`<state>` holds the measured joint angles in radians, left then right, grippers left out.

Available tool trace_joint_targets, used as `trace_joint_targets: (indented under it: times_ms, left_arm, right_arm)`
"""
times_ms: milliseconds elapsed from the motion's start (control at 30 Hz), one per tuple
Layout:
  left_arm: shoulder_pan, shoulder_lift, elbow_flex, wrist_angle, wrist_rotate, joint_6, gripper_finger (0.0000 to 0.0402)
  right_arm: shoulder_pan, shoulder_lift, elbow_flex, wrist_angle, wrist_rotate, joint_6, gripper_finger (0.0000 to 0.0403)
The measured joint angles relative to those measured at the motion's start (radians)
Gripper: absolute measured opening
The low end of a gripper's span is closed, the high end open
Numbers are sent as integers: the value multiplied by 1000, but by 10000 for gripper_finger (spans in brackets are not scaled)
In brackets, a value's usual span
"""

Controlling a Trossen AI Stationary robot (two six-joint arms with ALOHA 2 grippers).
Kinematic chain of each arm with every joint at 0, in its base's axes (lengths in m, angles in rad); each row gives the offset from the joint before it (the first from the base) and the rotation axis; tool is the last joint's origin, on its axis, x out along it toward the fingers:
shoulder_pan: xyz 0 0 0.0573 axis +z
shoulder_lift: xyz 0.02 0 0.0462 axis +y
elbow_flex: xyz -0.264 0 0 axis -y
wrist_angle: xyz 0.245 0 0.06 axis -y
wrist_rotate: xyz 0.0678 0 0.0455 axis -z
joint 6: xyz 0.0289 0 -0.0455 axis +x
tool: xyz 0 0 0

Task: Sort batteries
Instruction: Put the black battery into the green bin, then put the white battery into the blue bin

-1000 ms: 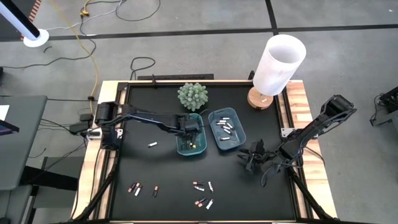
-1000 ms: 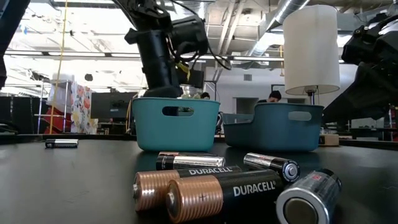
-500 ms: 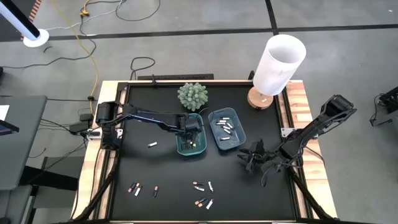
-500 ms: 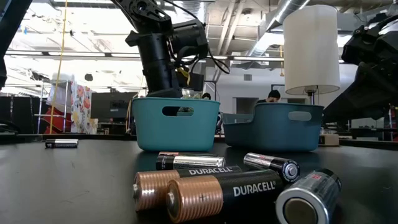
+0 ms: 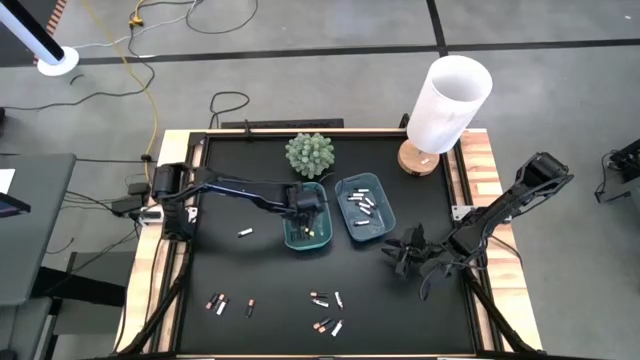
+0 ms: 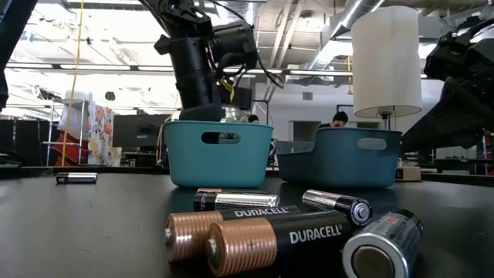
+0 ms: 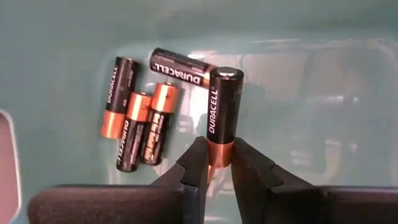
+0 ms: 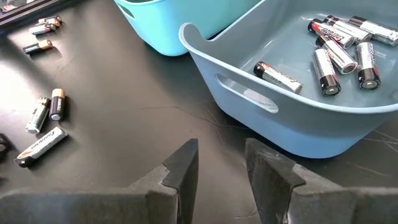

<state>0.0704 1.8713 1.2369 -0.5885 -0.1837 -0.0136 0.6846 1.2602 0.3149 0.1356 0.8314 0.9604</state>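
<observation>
Compared with half a second earlier, the left gripper [image 7: 214, 163] is shown almost unmoved over the left tray [image 5: 290, 238]; in the low view its wrist is seen tilted much the same. Its fingers [image 7: 193, 163] are nearly closed on the copper end of a black battery [image 7: 222, 115], held upright above the tray floor, where four more copper-and-black cells [image 7: 144, 115] lie, three side by side and one across them. The right gripper [image 8: 221, 163] is parked at about 4 o'clock on the table [image 5: 250, 270], its fingers parted and empty, just short of the right tray [image 8: 261, 118]. That tray is of smooth moulded grey-blue plastic with a slotted handle, and silvery cells [image 8: 339, 53] are gathered inside it. Loose batteries [image 5: 328, 312] are scattered on the matte black tabletop near 6 o'clock, with three more [image 5: 222, 303] at 7 o'clock and a single one [image 5: 245, 232] at 9 o'clock. A spiky green plant [image 5: 309, 154] and a white cylindrical lamp [image 5: 446, 110] on a round wooden base are placed at 12 and 1 o'clock. In the high view the held battery is hidden by the left wrist, and the tray contents are too small to be counted.
</observation>
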Motion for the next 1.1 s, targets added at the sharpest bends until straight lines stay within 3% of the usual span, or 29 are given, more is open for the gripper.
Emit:
trace_joint_targets:
  times_ms: [333, 500, 700, 867, 1100]
  left_arm:
    - [0, -94, 0, 3, -3, 8, 128]
    - [0, -184, 0, -53, -4, 26, 136]
    - [-10, -375, -9, -181, -9, -102, 136]
    - [-73, -551, -148, -188, -54, -201, 137]
    - [-176, -720, -419, -183, -116, -484, 137]
  right_arm:
    - [0, 0, 0, 0, 0, 0, 150]
    - [0, 0, 0, 0, 0, 0, 150]
    - [0, 0, 0, 0, 0, 0, 150]
    - [0, 0, 0, 0, 0, 0, 150]
    - [0, 0, 0, 0, 0, 0, 150]
